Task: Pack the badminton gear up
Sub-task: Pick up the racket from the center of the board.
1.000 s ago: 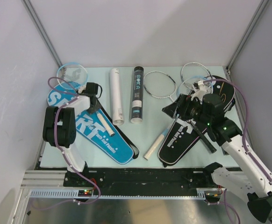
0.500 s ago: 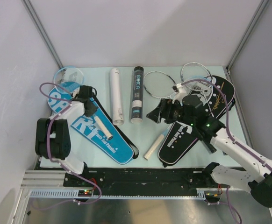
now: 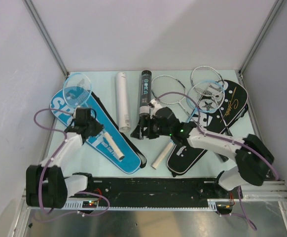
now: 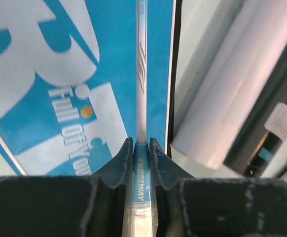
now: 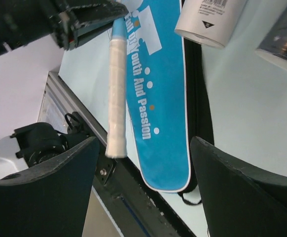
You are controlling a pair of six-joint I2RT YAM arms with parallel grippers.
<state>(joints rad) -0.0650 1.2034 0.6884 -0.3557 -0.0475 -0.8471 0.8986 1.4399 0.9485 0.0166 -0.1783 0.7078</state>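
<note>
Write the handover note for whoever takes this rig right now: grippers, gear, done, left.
Left gripper: shut on the light blue racket at the top of its grip, over the blue SPORT cover.
Right gripper: open, holding nothing, hovering by the near ends of the white tube and black tube.
Second light blue racket lies across the black cover; two silver rackets lie at the back.
Done: nothing visibly packed.
Left: rackets into covers; shuttlecocks too unclear to locate.
</note>
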